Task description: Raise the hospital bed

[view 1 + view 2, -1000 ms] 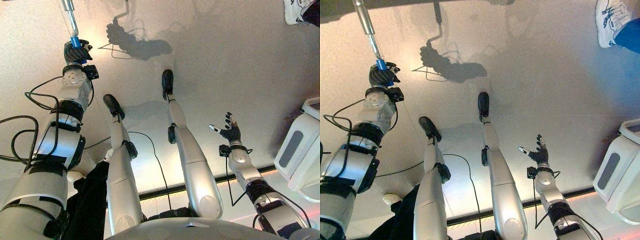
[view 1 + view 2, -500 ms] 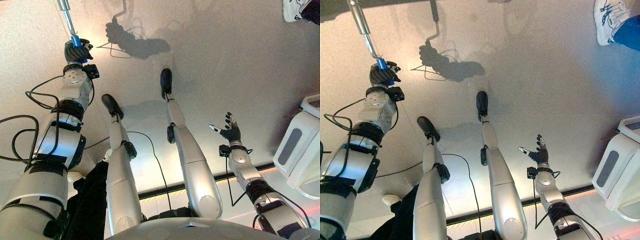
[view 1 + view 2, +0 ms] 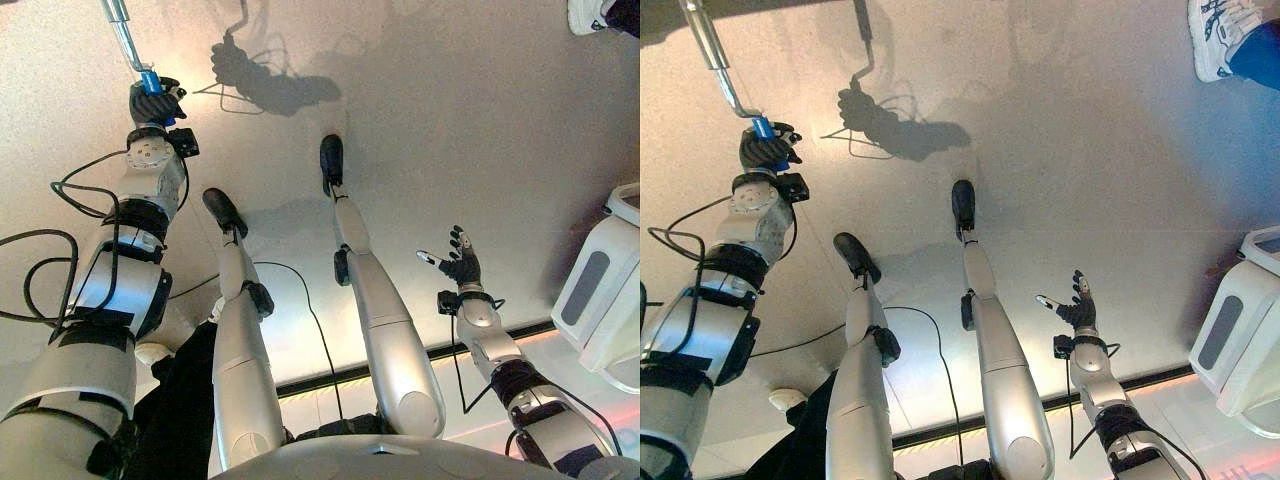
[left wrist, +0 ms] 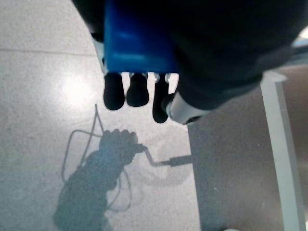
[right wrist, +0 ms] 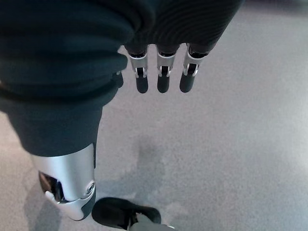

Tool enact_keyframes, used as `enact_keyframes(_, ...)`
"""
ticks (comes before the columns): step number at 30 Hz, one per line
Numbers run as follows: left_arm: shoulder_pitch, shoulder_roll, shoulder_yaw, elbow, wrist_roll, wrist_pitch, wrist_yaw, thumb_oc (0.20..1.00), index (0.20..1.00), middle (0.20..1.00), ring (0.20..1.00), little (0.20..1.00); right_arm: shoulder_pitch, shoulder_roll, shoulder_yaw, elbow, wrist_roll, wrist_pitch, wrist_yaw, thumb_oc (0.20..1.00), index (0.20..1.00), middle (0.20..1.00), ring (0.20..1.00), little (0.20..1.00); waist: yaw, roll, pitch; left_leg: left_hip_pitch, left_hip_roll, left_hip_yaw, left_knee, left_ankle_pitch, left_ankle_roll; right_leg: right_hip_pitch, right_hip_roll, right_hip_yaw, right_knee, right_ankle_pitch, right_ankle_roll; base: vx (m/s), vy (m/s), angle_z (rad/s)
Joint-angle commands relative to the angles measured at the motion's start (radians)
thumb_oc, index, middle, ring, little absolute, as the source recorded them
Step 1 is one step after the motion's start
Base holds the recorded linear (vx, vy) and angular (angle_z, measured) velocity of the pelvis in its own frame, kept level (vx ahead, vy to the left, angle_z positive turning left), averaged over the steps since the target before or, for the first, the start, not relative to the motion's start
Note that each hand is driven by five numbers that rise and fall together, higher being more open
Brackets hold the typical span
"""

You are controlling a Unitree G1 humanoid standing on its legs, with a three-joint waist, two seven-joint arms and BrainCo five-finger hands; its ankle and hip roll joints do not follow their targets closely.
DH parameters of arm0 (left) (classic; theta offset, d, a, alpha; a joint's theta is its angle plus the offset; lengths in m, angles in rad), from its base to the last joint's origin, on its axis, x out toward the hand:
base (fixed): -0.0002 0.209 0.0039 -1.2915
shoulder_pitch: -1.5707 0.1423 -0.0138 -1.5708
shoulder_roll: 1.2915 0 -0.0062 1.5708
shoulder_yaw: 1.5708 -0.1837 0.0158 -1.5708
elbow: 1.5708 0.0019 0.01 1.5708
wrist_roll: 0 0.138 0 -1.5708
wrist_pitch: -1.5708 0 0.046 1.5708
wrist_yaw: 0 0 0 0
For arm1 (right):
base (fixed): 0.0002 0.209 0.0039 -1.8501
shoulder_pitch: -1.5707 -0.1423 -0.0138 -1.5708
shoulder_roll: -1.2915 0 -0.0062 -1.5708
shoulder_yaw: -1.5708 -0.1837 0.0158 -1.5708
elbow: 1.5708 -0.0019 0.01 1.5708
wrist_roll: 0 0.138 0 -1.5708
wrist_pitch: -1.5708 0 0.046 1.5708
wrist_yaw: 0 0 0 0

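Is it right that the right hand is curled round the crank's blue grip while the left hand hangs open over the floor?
No, the hands are swapped. In the right eye view the left hand is curled round the blue grip of the metal crank, and the right hand hangs open over the floor.

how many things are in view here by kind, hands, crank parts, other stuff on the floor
robot hands: 2, left hand curled on the blue crank handle, right hand open over the floor
crank parts: 2, the blue crank handle and the metal crank rod
white units: 1, white unit
person's shoes: 1, white shoe
total: 6
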Motion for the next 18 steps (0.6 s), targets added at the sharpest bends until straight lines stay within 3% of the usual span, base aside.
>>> enact_keyframes(1,-0.078,0.027,-0.001,0.007,0.000,-0.034,0.006,0.200,0.200,0.200,0.200,0.200,0.092,0.008,0.008,0.019,0.020,-0.022,-0.006,1.000,1.000,1.000,1.000,1.000,-0.001,-0.060,0.012,0.070,-0.001,-0.018,0.001,-0.058,0.006,0.085,0.004,0.024,0.002,-0.068,0.179,0.00,0.000,0.00)
enact_keyframes(18,-0.100,-0.062,-0.039,-0.051,-0.004,-0.052,-0.002,0.200,0.200,0.200,0.200,0.200,0.102,0.011,0.016,0.063,0.016,-0.019,0.004,1.000,1.000,1.000,1.000,1.000,-0.006,-0.042,0.012,0.124,-0.011,-0.022,0.001,-0.061,0.004,0.142,0.005,0.009,0.002,-0.069,0.171,0.00,-0.002,0.00)
